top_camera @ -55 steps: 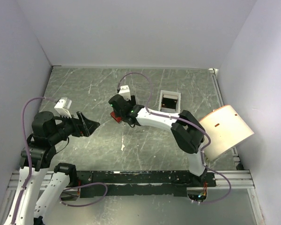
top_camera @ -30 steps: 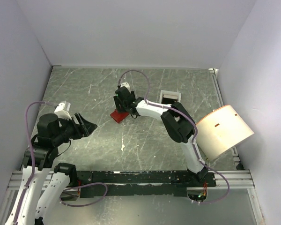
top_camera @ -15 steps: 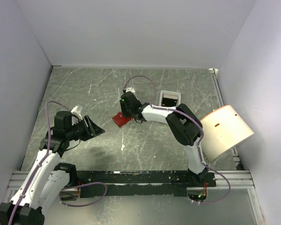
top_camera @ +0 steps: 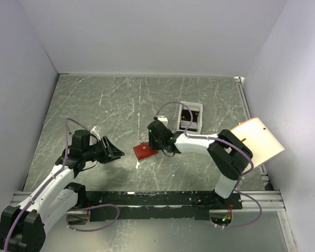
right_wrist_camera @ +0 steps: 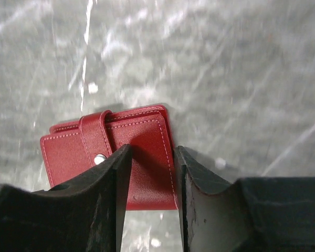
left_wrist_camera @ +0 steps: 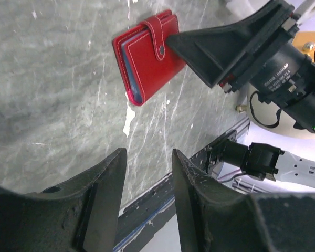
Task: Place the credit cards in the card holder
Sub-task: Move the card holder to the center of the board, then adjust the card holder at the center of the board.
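Gripping card holder (right_wrist_camera: 142,134) | right claw (right_wrist_camera: 152,152) half-open over 3 o'clock edge, empty | left claw (left_wrist_camera: 149,157) likewise | avoid snap tab (right_wrist_camera: 97,136)

Closed red card holder (right_wrist_camera: 143,173) on grey table (right_wrist_camera: 241,79), tab (right_wrist_camera: 96,140) toward 12 o'clock, framed by parted right gripper (right_wrist_camera: 151,152).

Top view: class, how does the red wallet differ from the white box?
The small red folding leather wallet lies closed, snap tab fastened; the white open-topped box stands open, its inside dark. The wallet lies nearer the front of the grey marbled table, the box farther back. Both rest on it.
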Controlling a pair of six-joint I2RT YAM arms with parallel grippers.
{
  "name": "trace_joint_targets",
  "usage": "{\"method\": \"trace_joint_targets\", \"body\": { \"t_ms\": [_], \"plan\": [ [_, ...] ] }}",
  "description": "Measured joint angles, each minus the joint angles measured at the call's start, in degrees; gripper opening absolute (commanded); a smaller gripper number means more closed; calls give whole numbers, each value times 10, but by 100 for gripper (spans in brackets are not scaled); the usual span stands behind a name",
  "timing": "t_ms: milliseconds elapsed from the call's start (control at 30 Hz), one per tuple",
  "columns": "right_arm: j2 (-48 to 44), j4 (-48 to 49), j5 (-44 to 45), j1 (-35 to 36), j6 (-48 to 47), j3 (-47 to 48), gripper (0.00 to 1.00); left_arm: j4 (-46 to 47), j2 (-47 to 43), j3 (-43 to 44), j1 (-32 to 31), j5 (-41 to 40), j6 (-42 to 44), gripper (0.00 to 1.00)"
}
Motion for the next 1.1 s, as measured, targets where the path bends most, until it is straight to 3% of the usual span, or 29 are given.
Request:
{"method": "trace_joint_targets", "body": {
  "t_ms": [200,533,867,1100],
  "plan": [
    [-83,33,-34,35,93,-108,38,46,36,-8,-47,1,-18,49],
    [-134,6,-54,143,179,-151,36,95,69,-37,-104,-8,-39,56],
    [-243,-102,-28,163,155,-166,37,14,42,-34,-155,-42,-45,61],
    [-253,-102,-18,163,136,-168,36,72,44,-87,-193,-22,-93,57]
  ]
}}
